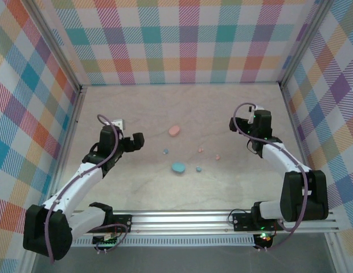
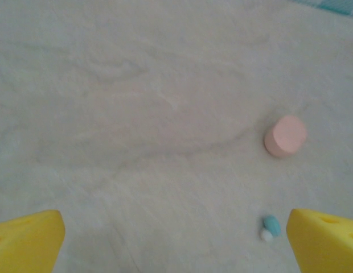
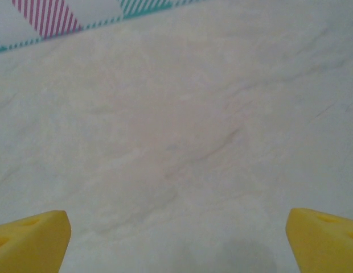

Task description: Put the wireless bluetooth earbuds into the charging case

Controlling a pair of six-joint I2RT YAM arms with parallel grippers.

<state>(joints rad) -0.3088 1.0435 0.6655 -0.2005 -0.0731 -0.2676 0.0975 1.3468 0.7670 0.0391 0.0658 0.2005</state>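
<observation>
A salmon pink oval case point(image 1: 174, 131) lies mid-table, and a teal case point(image 1: 178, 167) lies nearer the arms. Around them are tiny earbuds: two light blue earbuds point(image 1: 165, 151) point(image 1: 198, 169) and two pink earbuds point(image 1: 200, 150) point(image 1: 217, 157). My left gripper point(image 1: 137, 142) is open, left of the cases. In the left wrist view the open left gripper point(image 2: 176, 250) shows yellow fingertips point(image 2: 25, 242), with the pink case point(image 2: 286, 135) ahead to the right and a blue earbud point(image 2: 270, 226) by the right finger. My right gripper point(image 1: 240, 119) stands open at the right, and in its wrist view the right gripper point(image 3: 176, 247) has nothing between its fingers.
A small white cable mount sits at the back of the left gripper. Plaid walls point(image 1: 188, 40) enclose the table on three sides. The wall's foot point(image 3: 45, 23) shows at the top left of the right wrist view. The arm rail point(image 1: 188, 219) runs along the near edge.
</observation>
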